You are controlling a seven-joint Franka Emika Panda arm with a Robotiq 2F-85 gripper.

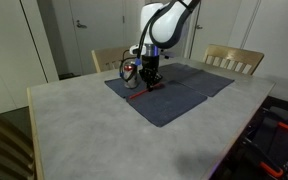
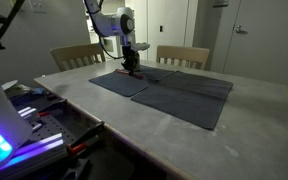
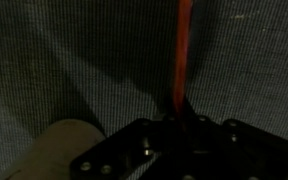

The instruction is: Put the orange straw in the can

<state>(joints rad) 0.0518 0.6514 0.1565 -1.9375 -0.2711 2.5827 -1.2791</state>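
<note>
Black pincer (image 3: 176,118): clamped on the near end of thin straight red-orange straw (image 3: 181,55).
Straw: runs from pincer toward 12 o'clock.

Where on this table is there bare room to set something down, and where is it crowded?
Free: the wide strip of bare table in front of the dark cloth, and the cloth's end away from the arm. Crowded: the cloth corner below the gripper, with the orange straw and the can.
</note>
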